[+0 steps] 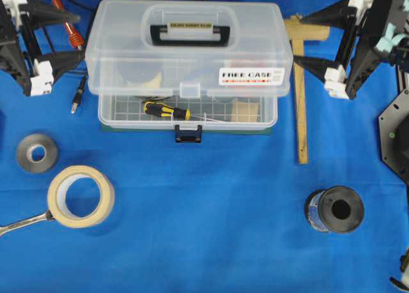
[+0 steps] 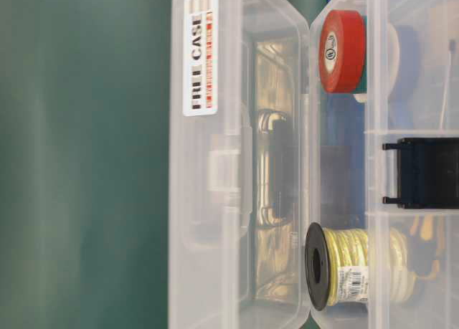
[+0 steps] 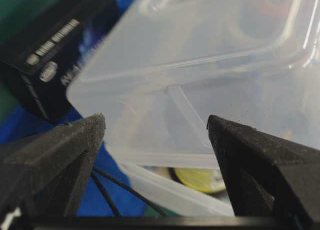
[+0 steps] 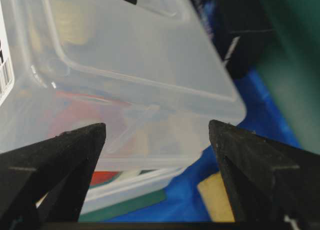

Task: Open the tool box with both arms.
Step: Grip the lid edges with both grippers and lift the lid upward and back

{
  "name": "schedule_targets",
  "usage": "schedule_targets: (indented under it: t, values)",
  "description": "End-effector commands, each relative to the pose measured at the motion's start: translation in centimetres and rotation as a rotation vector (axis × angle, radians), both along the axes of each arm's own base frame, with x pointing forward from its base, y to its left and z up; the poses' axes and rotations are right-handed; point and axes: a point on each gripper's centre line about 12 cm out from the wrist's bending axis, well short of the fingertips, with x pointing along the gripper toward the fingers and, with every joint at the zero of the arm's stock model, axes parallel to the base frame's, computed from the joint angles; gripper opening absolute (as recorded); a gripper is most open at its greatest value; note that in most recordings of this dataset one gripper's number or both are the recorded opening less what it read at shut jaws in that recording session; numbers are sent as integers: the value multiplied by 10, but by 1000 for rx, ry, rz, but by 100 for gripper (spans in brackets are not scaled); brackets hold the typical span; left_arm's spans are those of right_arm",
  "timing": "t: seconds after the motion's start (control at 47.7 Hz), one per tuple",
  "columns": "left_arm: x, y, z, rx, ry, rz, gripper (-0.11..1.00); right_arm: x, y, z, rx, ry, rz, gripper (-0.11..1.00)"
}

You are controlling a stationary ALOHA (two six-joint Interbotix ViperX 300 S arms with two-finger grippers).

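Observation:
The tool box [image 1: 188, 50] stands at the back middle of the blue cloth. Its clear lid [image 2: 215, 200] is tilted up off the base [image 2: 344, 164], and the dark blue latch [image 1: 188, 135] hangs loose at the front. A yellow-black screwdriver [image 1: 166, 110] shows inside. My left gripper [image 1: 80, 37] is open at the lid's left end, and the lid's corner [image 3: 200, 64] lies ahead between its fingers. My right gripper [image 1: 298, 39] is open at the right end, facing the lid's other corner [image 4: 130, 64] above the green-bottomed base [image 4: 125, 207]. Neither holds anything.
A masking tape roll [image 1: 81, 196], a grey tape roll [image 1: 37, 153] and a wrench [image 1: 22, 223] lie front left. A black spool [image 1: 335, 210] sits front right. A wooden T-square [image 1: 300, 89] lies under the right gripper. A black box [image 3: 50, 64] stands behind the tool box.

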Motion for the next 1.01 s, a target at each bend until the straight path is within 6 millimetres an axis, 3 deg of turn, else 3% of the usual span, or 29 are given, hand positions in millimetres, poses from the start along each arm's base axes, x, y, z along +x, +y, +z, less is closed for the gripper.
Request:
schedule_targets:
  t: [0.0, 0.314, 0.754, 0.985]
  values:
    - [10, 7, 25, 38, -92, 11, 84, 8, -4, 24, -24, -80, -7, 85]
    - [7, 20, 30, 60, -128, 63, 84, 5, -14, 25, -26, -84, -46, 85]
    - [16, 64, 24, 53, -94, 188, 84, 7, -42, 22, -31, -84, -139, 85]
    - [21, 85, 24, 45, -79, 236, 84, 6, -69, 14, -23, -43, -217, 85]
